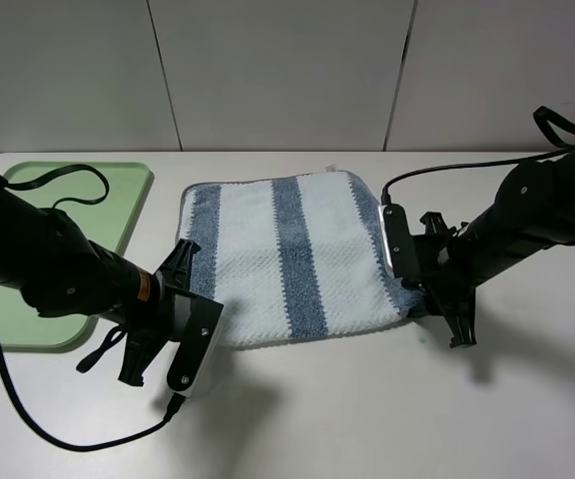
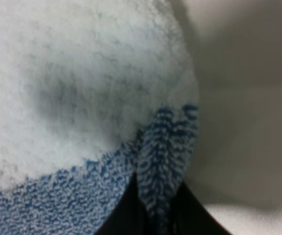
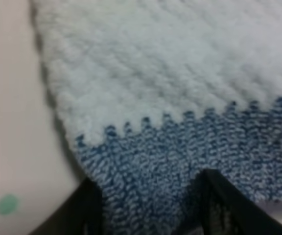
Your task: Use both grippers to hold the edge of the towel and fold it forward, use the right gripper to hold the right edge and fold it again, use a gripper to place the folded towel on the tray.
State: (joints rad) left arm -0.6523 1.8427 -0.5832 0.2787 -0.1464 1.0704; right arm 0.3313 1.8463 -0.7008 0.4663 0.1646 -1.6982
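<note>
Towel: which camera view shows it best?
Exterior high: nearly the whole striped towel is visible, lying spread out. Left wrist shows only a white-and-blue part, its blue edge pinched between jaws; right wrist only a blurred blue-and-white edge.

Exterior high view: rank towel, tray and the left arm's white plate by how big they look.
1. towel, largest.
2. tray, counting only what shows; it is partly hidden and cut by the frame edge, so its full size may differ.
3. white plate, clearly smallest.
</note>
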